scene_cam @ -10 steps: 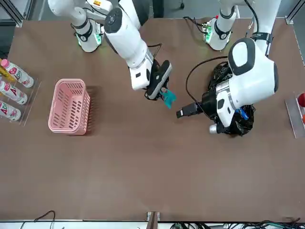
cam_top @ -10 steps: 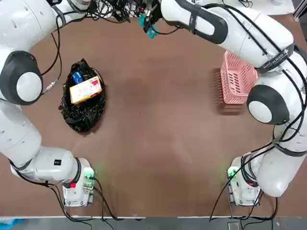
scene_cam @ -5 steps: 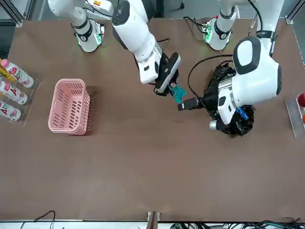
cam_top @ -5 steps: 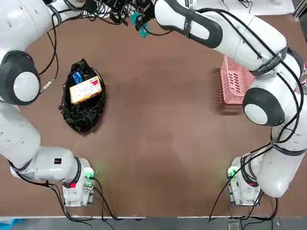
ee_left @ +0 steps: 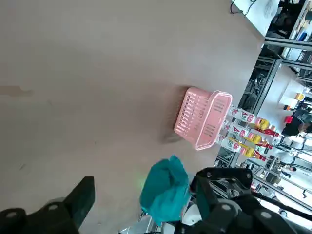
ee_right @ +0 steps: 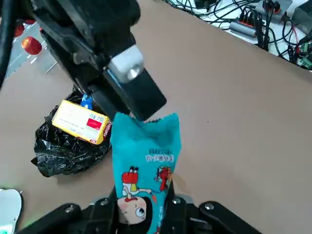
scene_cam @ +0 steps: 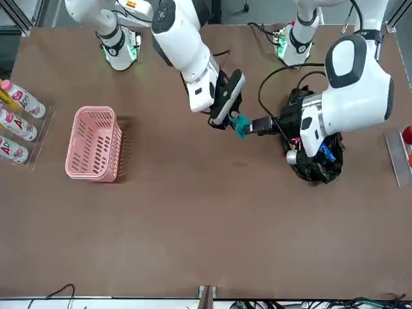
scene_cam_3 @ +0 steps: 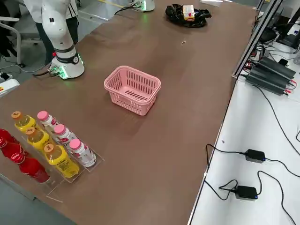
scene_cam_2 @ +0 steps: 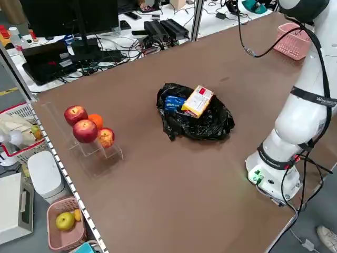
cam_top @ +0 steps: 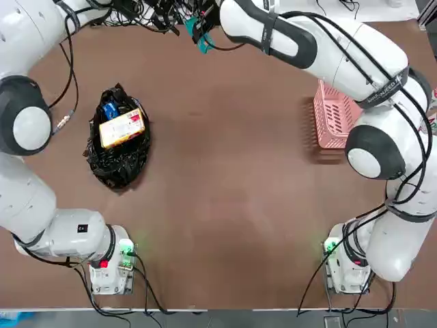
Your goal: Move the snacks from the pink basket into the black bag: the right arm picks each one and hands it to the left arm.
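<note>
My right gripper point(scene_cam: 226, 111) is shut on a teal snack packet point(scene_cam: 241, 124) and holds it in the air above the far middle of the table. My left gripper point(scene_cam: 259, 123) meets it from the bag's side and stands open, one finger on each side of the teal snack packet point(ee_left: 165, 190). In the right wrist view a left finger point(ee_right: 141, 97) reaches the top of the teal snack packet point(ee_right: 144, 161). The black bag point(cam_top: 117, 147) lies on the left with a yellow box point(cam_top: 121, 128) and a blue packet point(cam_top: 109, 109) in it. No snack shows inside the pink basket point(cam_top: 336, 113) on the right.
A rack of bottles point(scene_cam_3: 51, 145) stands past the basket at the table's right edge. Apples and an orange point(scene_cam_2: 84, 126) sit on a clear stand at the left edge. Cables point(cam_top: 157, 10) crowd the far edge. Bare brown tabletop lies between bag and basket.
The right arm has carried the teal packet a little toward the left arm. The left gripper has come in to the packet and now straddles it.
</note>
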Controlling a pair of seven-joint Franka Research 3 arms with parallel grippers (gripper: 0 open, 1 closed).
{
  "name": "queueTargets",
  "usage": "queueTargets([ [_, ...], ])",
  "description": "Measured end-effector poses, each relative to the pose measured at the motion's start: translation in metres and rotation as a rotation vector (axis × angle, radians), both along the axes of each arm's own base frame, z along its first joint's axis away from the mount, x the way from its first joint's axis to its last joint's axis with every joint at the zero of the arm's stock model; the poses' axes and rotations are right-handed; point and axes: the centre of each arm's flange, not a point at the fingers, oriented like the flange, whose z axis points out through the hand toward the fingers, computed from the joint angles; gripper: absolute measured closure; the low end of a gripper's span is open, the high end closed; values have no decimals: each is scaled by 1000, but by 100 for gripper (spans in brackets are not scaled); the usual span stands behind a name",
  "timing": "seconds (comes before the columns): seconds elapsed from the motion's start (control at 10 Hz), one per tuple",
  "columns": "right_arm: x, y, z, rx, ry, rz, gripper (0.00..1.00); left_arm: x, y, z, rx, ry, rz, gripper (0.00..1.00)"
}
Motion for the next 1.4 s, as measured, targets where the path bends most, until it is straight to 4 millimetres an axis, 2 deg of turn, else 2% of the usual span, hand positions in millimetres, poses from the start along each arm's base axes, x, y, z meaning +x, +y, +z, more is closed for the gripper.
queueTargets([
  [0.2,-1,1,0,0,1,1,66,-6,-11,-1,-6,-5,-29,11],
  [0.5,-6,6,0,2,5,6,66,-8,-13,-3,-9,-15,-53,35],
  [0.6,-7,7,-1,2,10,3,66,-10,-13,-4,-11,-12,-76,50],
  [0.8,-9,9,-2,1,15,6,66,-13,-10,-5,-17,-3,-111,63],
  [1.2,-14,14,-2,11,27,3,63,-15,-5,-5,-22,13,-140,74],
  [1.3,-14,14,-2,13,32,-5,55,-15,-5,-4,-22,12,-141,79],
  [1.4,-14,14,-2,14,35,-9,53,-15,-4,-3,-22,13,-142,81],
])
